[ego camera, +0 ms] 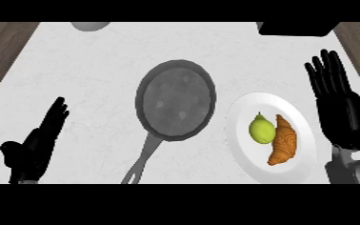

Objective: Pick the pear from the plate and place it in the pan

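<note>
A small yellow-green pear [262, 128] lies on a round white plate [247, 156] at the right of the pale marbled counter [84, 81], touching a golden-brown croissant [283, 140] on its right. Just left of the plate sits a round dark grey metal pan [175, 99], handle toward the lower edge. The right hand [336, 100] rests beside the plate, fingers straight and spread. The left hand [36, 145] shows at lower left, fingers straight, holding nothing.
</note>
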